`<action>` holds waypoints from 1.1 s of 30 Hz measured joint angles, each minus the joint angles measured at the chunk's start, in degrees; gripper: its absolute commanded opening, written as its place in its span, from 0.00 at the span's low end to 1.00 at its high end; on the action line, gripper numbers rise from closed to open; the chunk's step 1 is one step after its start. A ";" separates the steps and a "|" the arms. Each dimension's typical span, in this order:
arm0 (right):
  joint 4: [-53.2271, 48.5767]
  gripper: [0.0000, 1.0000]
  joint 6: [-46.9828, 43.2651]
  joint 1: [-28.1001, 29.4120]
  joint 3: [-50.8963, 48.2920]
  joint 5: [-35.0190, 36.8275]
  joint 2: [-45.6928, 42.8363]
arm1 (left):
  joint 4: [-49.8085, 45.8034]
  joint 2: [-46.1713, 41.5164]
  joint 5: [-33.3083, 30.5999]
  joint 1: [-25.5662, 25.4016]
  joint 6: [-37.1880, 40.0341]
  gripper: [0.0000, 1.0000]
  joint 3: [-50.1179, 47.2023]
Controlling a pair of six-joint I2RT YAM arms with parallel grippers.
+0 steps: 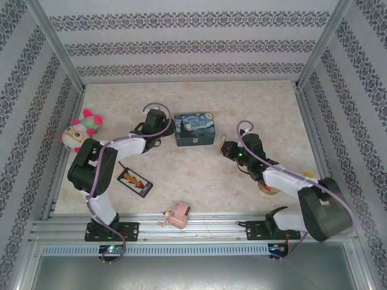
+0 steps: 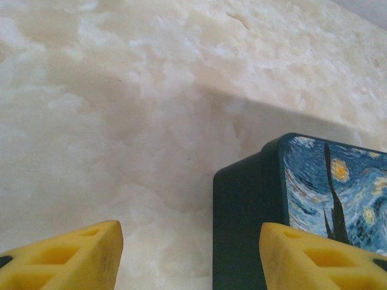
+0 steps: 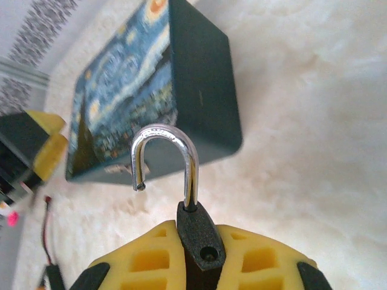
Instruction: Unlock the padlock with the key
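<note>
My right gripper is shut on the dark body of the padlock. The silver shackle stands swung open, its free end hanging clear of the body. In the top view the right gripper holds the padlock above the floor, right of the blue tin. My left gripper is open, its yellow fingers spread beside the tin's left end, nothing held between them. In the top view the left gripper sits just left of the tin. The key is hidden from me.
The blue painted tin stands mid-table between the arms. A plush toy lies far left, a dark card near the left arm, a pink gadget at the front edge, a tape roll under the right arm.
</note>
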 measured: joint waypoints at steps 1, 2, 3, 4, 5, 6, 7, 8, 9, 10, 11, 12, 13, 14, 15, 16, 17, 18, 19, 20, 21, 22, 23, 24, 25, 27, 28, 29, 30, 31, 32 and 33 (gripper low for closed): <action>-3.91 0.00 -1.38 0.00 0.72 0.24 -1.53 | 0.02 -0.02 0.74 0.02 0.09 0.65 0.02; -6.95 0.00 -2.49 0.00 1.38 0.50 -2.54 | 0.02 -0.07 1.31 0.02 0.09 0.66 0.02; -10.40 0.00 -3.69 0.00 2.23 0.66 -3.58 | 0.00 -0.15 1.95 0.02 0.09 0.68 0.02; -13.64 0.00 -4.79 0.00 3.08 0.96 -4.48 | 0.02 -0.33 2.56 0.02 0.07 0.71 0.02; -16.24 0.00 -5.70 0.00 3.78 1.16 -5.07 | 0.00 -0.59 2.91 0.02 0.07 0.74 0.02; -19.34 0.00 -6.80 0.00 4.68 1.49 -5.57 | 0.02 -1.03 3.19 0.02 -0.02 0.80 0.02; -22.05 0.00 -7.65 0.00 5.49 1.73 -5.77 | 0.00 -1.64 3.54 0.02 -0.09 0.87 0.00; -24.28 0.00 -8.46 0.00 6.21 2.01 -5.81 | 0.00 -2.27 3.78 0.02 -0.33 0.93 0.00; -26.84 0.00 -9.33 0.00 6.97 2.14 -5.77 | -0.09 -3.21 3.98 0.02 -0.31 1.00 0.00; -29.14 0.00 -10.21 -0.02 7.65 2.34 -5.64 | -0.15 -4.22 4.17 0.02 -0.57 0.99 -0.02; -30.82 0.00 -10.86 -0.02 8.13 2.36 -5.40 | -0.17 -5.14 4.15 0.02 -0.81 0.99 -0.13; -32.41 0.00 -11.58 -0.02 8.61 2.45 -4.90 | -0.17 -6.45 4.15 0.02 -0.85 0.99 -0.50; -33.79 0.00 -12.22 -0.04 9.09 2.49 -4.13 | -0.17 -7.85 4.13 0.02 -0.90 0.99 -1.07; -35.01 0.00 -12.92 -0.04 9.57 2.49 -3.13 | -0.17 -9.14 4.13 0.02 -0.98 0.99 -1.75; -35.85 0.00 -13.31 -0.04 9.92 2.51 -2.23 | -0.22 -10.27 4.09 0.02 -1.01 0.99 -2.47; -36.74 0.00 -13.81 -0.04 10.38 2.54 -1.11 | -0.33 -11.34 3.96 0.02 -1.03 0.99 -3.23; -37.64 0.00 -14.43 -0.04 10.95 2.69 0.24 | -0.44 -12.37 3.82 0.02 -1.05 0.99 -4.07; -38.40 0.00 -14.78 -0.04 11.47 2.97 1.27 | -0.44 -13.05 3.72 0.02 -1.09 0.99 -4.74; -39.23 0.00 -15.30 -0.04 12.17 3.50 2.60 | -0.48 -13.92 3.69 0.04 -1.20 0.99 -5.70; -39.93 0.00 -15.89 -0.04 12.98 4.02 3.87 | -0.61 -14.80 3.69 0.09 -1.25 0.99 -6.73; -40.48 0.00 -16.26 -0.04 13.68 4.52 4.90 | -0.74 -15.50 3.67 0.13 -1.27 0.99 -7.58; -41.03 0.00 -16.72 -0.07 14.58 5.27 6.12 | -1.07 -16.44 3.65 0.15 -1.31 0.99 -8.57; -41.46 0.00 -17.27 -0.09 15.50 5.95 7.32 | -1.46 -17.42 3.61 0.20 -1.40 0.99 -9.46; -41.75 0.00 -17.64 -0.28 16.22 6.49 8.28 | -1.68 -18.25 3.50 0.28 -1.42 0.99 -10.21; -41.97 0.00 -18.10 -0.46 17.22 7.17 9.64 | -1.92 -19.50 3.41 0.46 -1.40 0.99 -11.15; -42.32 0.00 -18.86 -0.81 18.73 8.22 11.74 | -2.21 -21.94 2.80 0.85 -1.42 0.99 -12.66; -42.45 0.00 -19.23 -0.81 19.54 8.74 12.92 | -2.38 -23.39 2.43 1.09 -1.42 0.99 -13.35; -42.56 0.00 -19.54 -0.83 20.31 9.20 14.12 | -2.51 -24.83 2.16 1.31 -1.42 0.99 -14.03; -42.66 0.00 -19.78 -1.07 20.87 9.46 15.06 | -2.58 -25.94 1.95 1.60 -1.42 0.99 -14.51; -42.71 0.00 -20.17 -1.18 21.46 9.70 16.04 | -2.62 -27.34 1.49 1.79 -1.42 0.99 -15.15; -42.82 0.00 -20.39 -1.20 22.03 9.94 17.07 | -2.80 -28.61 1.14 2.03 -1.42 0.99 -15.74; -42.97 0.00 -20.68 -1.38 22.51 10.19 17.86 | -2.99 -29.51 0.90 2.27 -1.42 0.99 -16.15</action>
